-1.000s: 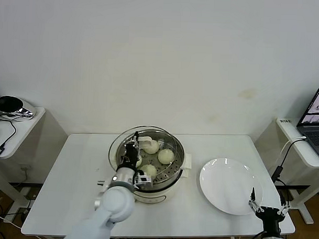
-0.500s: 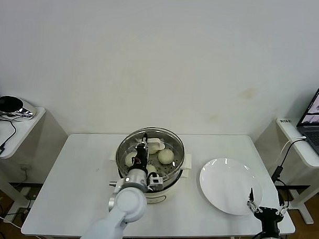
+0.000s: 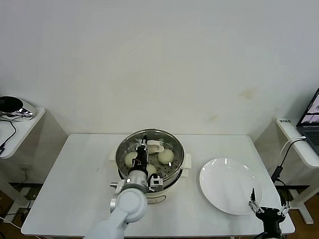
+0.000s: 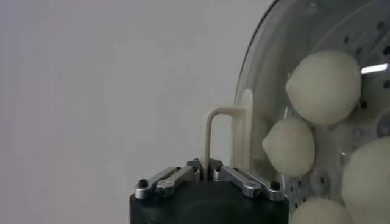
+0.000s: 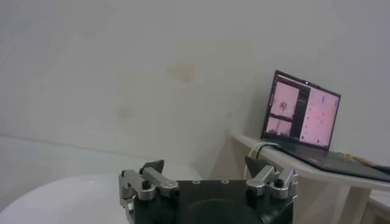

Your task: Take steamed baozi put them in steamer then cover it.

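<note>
The left hand (image 3: 144, 146) is clamped on the cream handle of the cover (image 3: 128, 148), its fingers (image 4: 234, 177) pinched together around the handle's thin loop, as the left wrist view shows. The cover, a clear glass lid, lies over the steamer (image 3: 149, 161), which stands at the middle of the white desk (image 3: 79, 174); the hand sits directly above the pot's centre, with the arm reaching in from the near edge. Through the glass the steamed baozi (image 4: 323, 86) show on the perforated tray: the left wrist view gives four of them, two only in part at the picture's edges, while the head view shows three plainly, the rest hidden by the hand. One white plate (image 3: 230, 185) lies on the desk to the right of the steamer, apart from it. The right hand (image 3: 269, 210) hangs at the desk's near right corner, just beside the plate's edge, its fingers spread apart and holding nothing. One laptop (image 3: 318, 120) stands on a side table at the far right.
</note>
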